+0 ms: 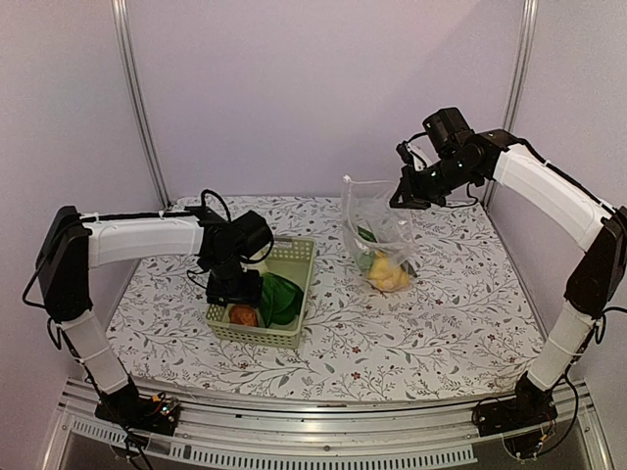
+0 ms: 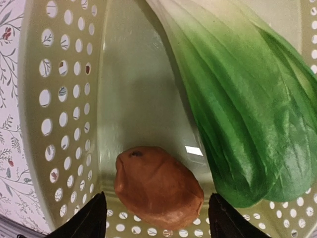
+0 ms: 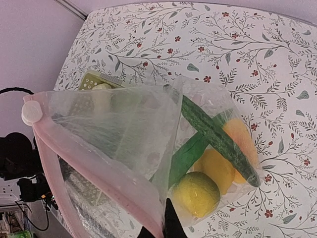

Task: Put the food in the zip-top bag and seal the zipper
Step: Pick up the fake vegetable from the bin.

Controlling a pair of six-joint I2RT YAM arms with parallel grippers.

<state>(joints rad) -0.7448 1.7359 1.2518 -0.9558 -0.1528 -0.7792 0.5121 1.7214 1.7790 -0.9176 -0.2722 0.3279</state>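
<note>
My left gripper [image 2: 157, 223] is down in the pale green basket [image 1: 294, 253], open, with its fingers [image 2: 91, 218] on either side of the reddish-brown piece [image 2: 157, 187], not touching it. The green bok choy [image 2: 242, 114] lies beside that piece. My right gripper [image 3: 162, 225] is shut on the mouth edge of the zip-top bag [image 3: 124, 129], holding it up with the mouth open. The pinkish zipper [image 3: 94, 168] runs along that edge. In the bag lie a long cucumber [image 3: 218, 139], a yellow-green fruit [image 3: 197, 192], a yellow fruit [image 3: 218, 166] and an orange one [image 3: 240, 139].
The basket stands left of centre on the floral tablecloth [image 1: 441, 323]; the bag [image 1: 377, 235] hangs right of centre with its bottom resting on the cloth. A white slider tab [image 3: 30, 113] sits at the zipper's far end. Metal posts and pale walls close off the back.
</note>
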